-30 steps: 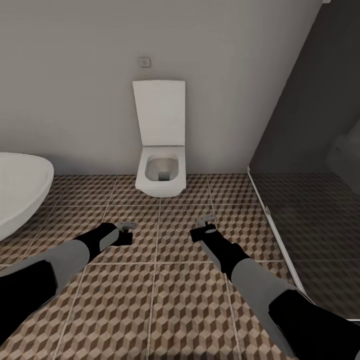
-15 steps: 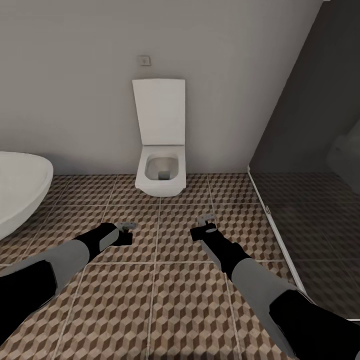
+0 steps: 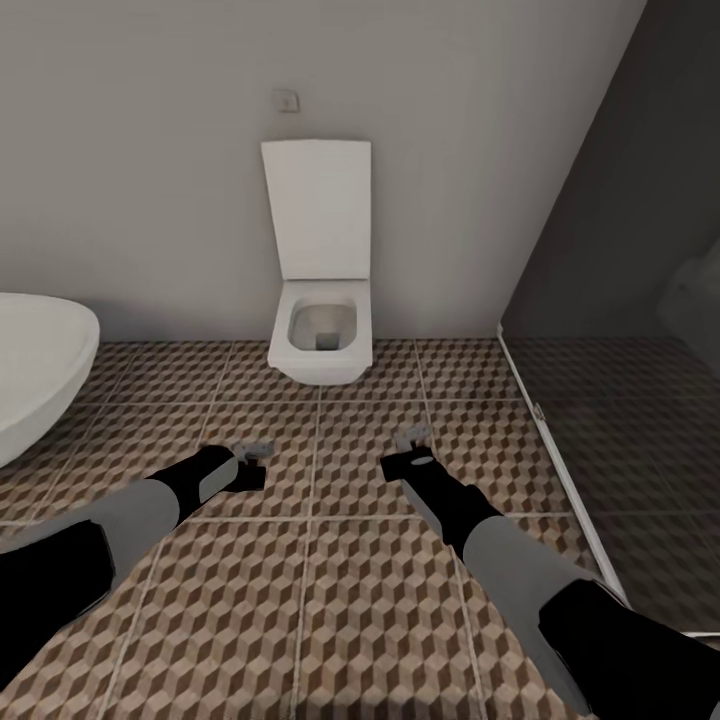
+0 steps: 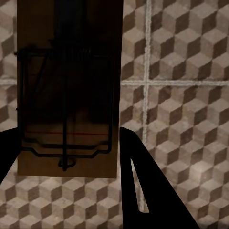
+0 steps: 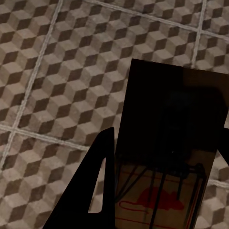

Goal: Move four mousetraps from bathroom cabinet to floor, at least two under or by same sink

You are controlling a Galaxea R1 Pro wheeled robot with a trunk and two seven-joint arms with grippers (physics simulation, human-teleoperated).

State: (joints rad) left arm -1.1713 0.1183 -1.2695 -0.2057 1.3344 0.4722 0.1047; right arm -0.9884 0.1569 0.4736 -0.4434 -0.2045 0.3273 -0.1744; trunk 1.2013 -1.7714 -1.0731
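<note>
Each gripper carries a mousetrap above the cube-patterned bathroom floor (image 3: 330, 600). In the left wrist view a brown wooden mousetrap (image 4: 67, 90) with dark wire sits clamped between the dark fingers (image 4: 143, 191) of my left gripper (image 3: 252, 452). In the right wrist view a second mousetrap (image 5: 171, 157), with a red mark and wire, is held by my right gripper (image 3: 415, 445) between its fingers (image 5: 95, 191). In the head view both grippers hover low over the tiles, in front of the toilet. The cabinet and the sink are out of view.
A white wall-hung toilet (image 3: 320, 340) with its lid up stands straight ahead against the grey wall. A white oval bathtub (image 3: 35, 370) is at the left. A dark glass shower enclosure (image 3: 630, 400) with a white sill runs along the right.
The whole head view has shifted slightly: the toilet and tub sit a little further left and higher-framed, so the camera moved. Both arms keep their pose and their mousetraps.
</note>
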